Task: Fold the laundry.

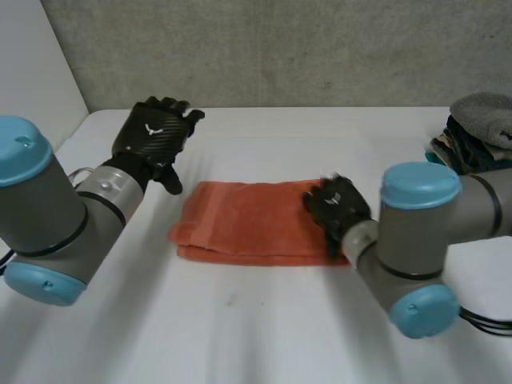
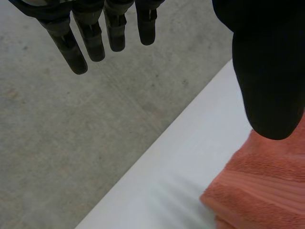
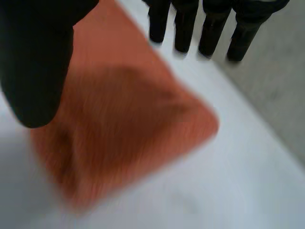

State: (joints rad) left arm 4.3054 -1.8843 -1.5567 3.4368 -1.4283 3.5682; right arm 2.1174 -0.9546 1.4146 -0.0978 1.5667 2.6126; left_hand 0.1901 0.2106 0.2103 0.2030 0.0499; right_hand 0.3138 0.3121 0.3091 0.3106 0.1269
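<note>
While the orange towel [image 1: 240, 224] lies folded mid-table, more laundry waits.
Its layered near edge suggests at least one fold is done. The right hand [image 1: 336, 208] is over its right end, fingers straight, grasping nothing; contact is hard to make out. The left hand [image 1: 154, 136] hangs released beyond its far left corner. A heap of clothes [image 1: 480, 120], cut off at the picture's right edge, looks unfolded.

No legible words or numbers, white emblem [image 1: 150, 128] on left hand [image 1: 164, 138] and right hand [image 1: 340, 210]
</note>
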